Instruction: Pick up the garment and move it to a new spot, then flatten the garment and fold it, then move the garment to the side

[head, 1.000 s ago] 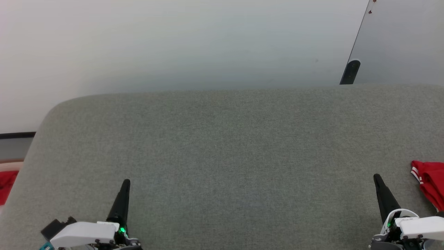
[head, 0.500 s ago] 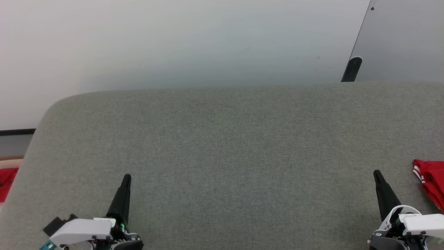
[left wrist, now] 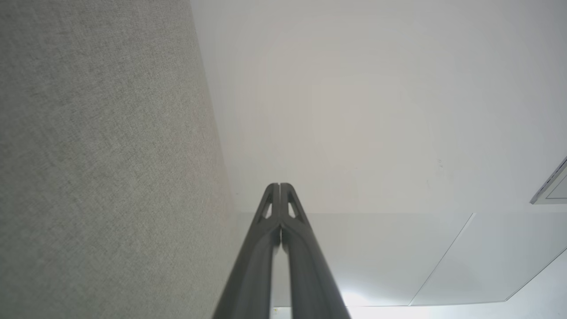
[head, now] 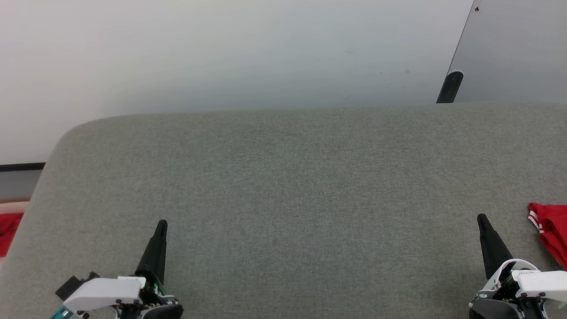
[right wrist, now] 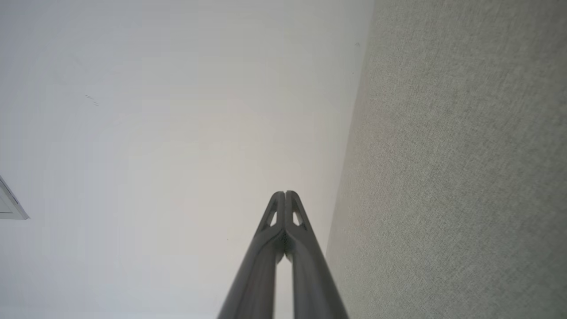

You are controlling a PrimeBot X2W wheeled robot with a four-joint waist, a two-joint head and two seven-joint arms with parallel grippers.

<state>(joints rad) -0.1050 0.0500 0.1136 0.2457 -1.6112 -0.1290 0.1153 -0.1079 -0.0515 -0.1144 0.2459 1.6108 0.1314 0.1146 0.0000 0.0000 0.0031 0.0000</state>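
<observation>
The garment [head: 551,232], red with a white-and-red striped trim, lies bunched at the right edge of the head view on the grey cloth-covered surface [head: 301,186], cut off by the frame. My right gripper [head: 480,218] stands just left of it, shut and empty, apart from the cloth. At the lower left my left gripper [head: 162,223] is also shut with nothing in it. In the wrist views the left gripper [left wrist: 279,186] and the right gripper [right wrist: 285,193] have their fingers pressed together, pointing past the grey surface toward a pale wall.
A small plain red fabric piece [head: 8,226] shows beyond the surface's left edge. The surface's rounded far edge meets a pale wall. A dark post [head: 451,86] and a grey panel [head: 518,48] stand at the upper right.
The whole head picture has shifted up a little, so the camera has moved. Both grippers stay shut and the garment lies where it was.
</observation>
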